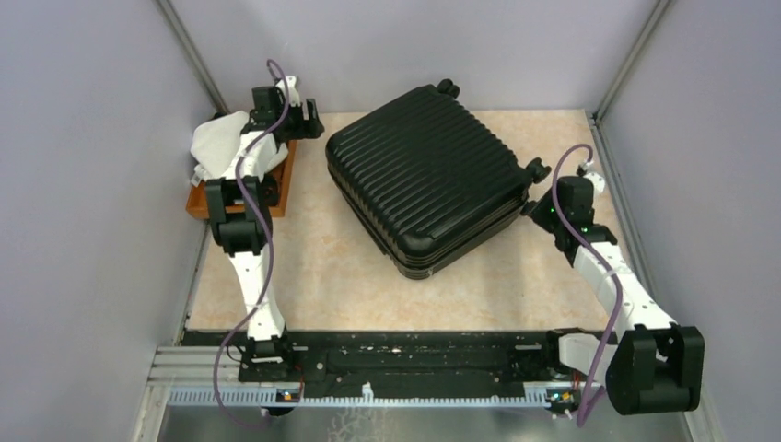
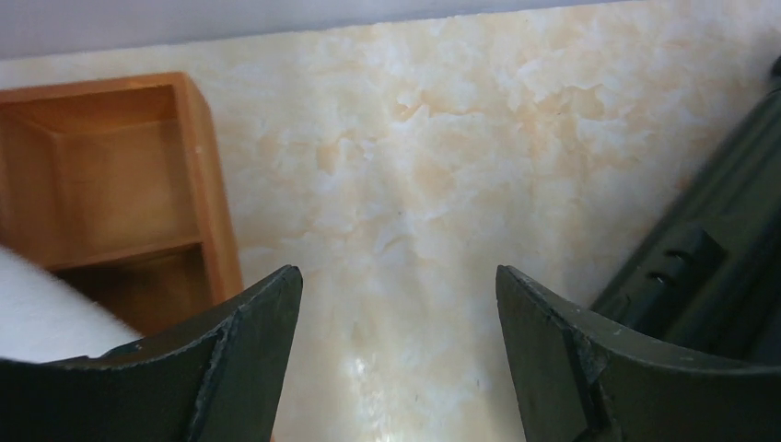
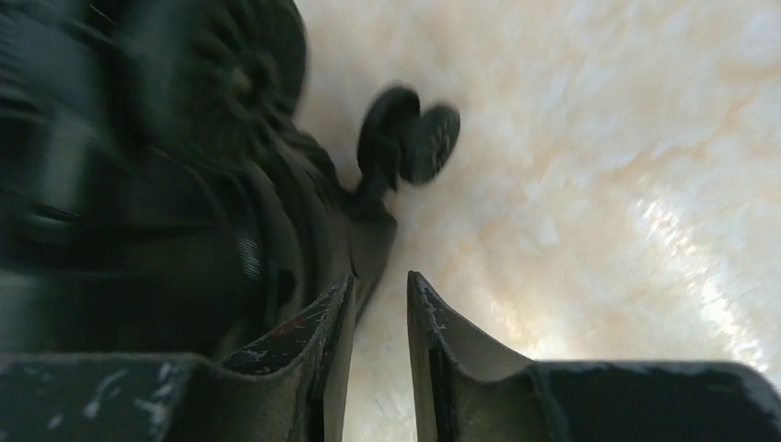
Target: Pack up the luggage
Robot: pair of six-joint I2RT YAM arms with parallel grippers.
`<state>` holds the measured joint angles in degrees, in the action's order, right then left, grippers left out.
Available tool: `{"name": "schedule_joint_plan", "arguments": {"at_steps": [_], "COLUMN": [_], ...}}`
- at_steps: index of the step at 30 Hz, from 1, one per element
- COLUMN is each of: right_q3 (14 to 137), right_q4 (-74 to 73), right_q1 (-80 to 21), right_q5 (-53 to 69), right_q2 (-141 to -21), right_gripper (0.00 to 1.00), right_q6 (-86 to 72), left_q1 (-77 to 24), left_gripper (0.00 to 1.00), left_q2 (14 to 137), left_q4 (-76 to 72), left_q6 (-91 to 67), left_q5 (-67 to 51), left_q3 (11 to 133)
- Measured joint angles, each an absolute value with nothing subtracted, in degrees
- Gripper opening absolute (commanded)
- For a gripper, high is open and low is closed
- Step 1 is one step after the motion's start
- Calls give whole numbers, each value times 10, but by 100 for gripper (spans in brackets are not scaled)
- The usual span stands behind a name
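From above, one luggage [image 1: 424, 175] lies shut and flat at the back middle of the table [image 1: 322, 276], turned cornerwise. Two of its caster wheels [image 1: 534, 170] show, one at the far corner and one at the right corner. One wooden tray [image 1: 285, 180] sits against the left wall with one white cloth [image 1: 221, 143] on it. A narrow strip of table separates the tray from the case, and the near half lies bare between the two arms. The left gripper [image 1: 308, 120] hangs just right of the tray's far end. The right gripper [image 1: 530, 210] is at the case's right corner.

In the left wrist view, the left gripper [image 2: 398, 276] is spread wide over bare table, with the tray's edge on the left and the case's side on the right.

In the right wrist view, the right gripper [image 3: 379, 281] shows a narrow gap holding nothing. The left finger is just beside the blurred shell, and one wheel stands beyond it.
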<state>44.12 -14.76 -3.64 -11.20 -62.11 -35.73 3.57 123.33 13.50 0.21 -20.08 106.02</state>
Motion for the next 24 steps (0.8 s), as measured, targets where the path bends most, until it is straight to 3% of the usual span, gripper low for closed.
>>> {"name": "schedule_joint_plan", "arguments": {"at_steps": [6, 12, 17, 24], "right_q3": [397, 410, 495, 651], "right_q4": [-103, -56, -50, 5], "right_q1": [-39, -37, -27, -30], "right_q5": [-17, -3, 3, 46], "right_q2": [-720, -835, -934, -1070], "right_gripper": [25, 27, 28, 35], "right_q6": [-389, -382, -373, -349], "left_q1": [10, -25, -14, -8], "left_gripper": [84, 79, 74, 76], "left_q2": [1321, 1312, 1221, 995], "left_q4": [152, 87, 34, 40], "left_q6": [-30, -31, -5, 65], "left_q5": [-222, -255, -272, -255], "left_q3": [1107, 1052, 905, 658]}}
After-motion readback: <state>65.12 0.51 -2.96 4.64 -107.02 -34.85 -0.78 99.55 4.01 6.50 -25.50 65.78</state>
